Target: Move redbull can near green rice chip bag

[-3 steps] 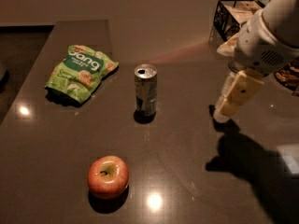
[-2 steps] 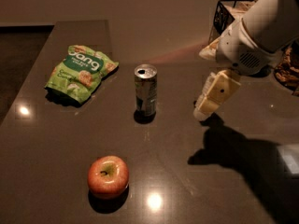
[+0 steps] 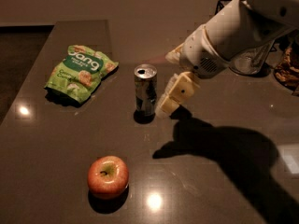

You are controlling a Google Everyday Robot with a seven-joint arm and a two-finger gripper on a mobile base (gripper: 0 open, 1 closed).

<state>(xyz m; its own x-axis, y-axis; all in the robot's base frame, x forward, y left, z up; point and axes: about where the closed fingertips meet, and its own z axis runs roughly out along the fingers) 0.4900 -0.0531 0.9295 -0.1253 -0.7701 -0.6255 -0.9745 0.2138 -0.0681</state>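
Green rice chip bag (image 3: 80,73) lies well off to the claw's left, apple (image 3: 108,176) sits down-left of it, and the redbull can (image 3: 145,88) stands upright just left of the claw (image 3: 171,96), maybe touching. The claw is wide open. My worry: it's side-on to a tall skinny can, so one bump could tip it and send it rolling across the slick surface (image 3: 224,190).
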